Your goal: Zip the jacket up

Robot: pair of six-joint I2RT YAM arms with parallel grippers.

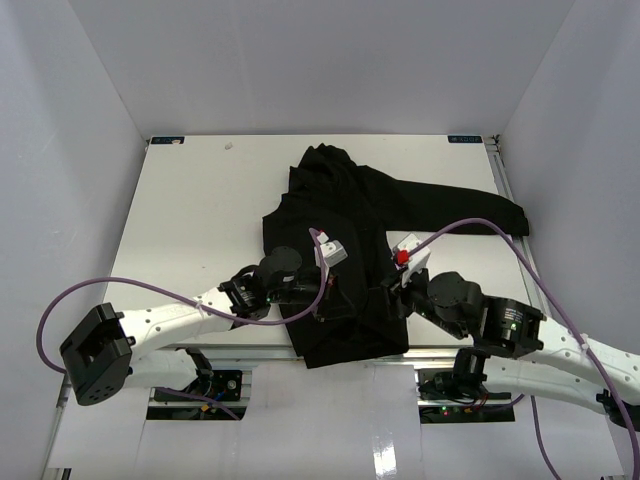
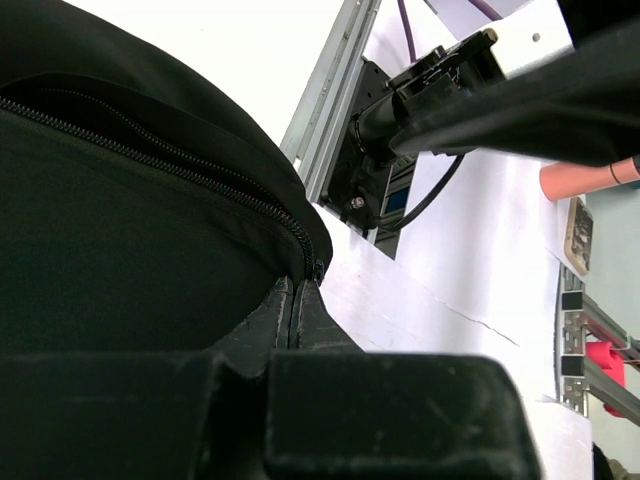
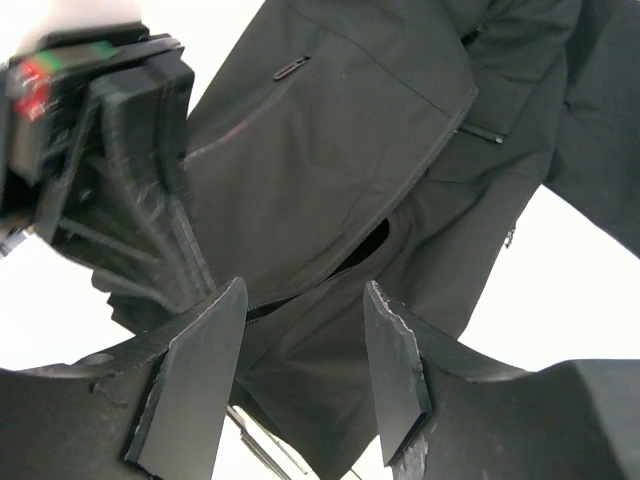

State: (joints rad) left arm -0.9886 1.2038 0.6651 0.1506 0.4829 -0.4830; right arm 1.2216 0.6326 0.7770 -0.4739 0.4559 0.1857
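Note:
The black jacket (image 1: 340, 200) lies spread on the white table (image 1: 200, 220), hood to the far side and one sleeve stretched to the right. Its front is partly open, and the zipper line (image 3: 440, 150) runs down to a gap. My left gripper (image 1: 337, 297) is at the near hem and is shut on the jacket's edge right at the zipper's lower end (image 2: 317, 270). In the left wrist view its fingertips (image 2: 285, 300) are pressed together. My right gripper (image 3: 300, 350) hovers open over the jacket front (image 3: 330, 170), beside the left gripper's body (image 3: 120, 200). Nothing is between its fingers.
White enclosure walls stand on three sides of the table. Purple cables (image 1: 480, 225) arc over both arms. An aluminium rail (image 2: 330, 100) runs along the table's near edge, with a black bracket (image 2: 375, 160) below it. The jacket's hem overhangs that edge.

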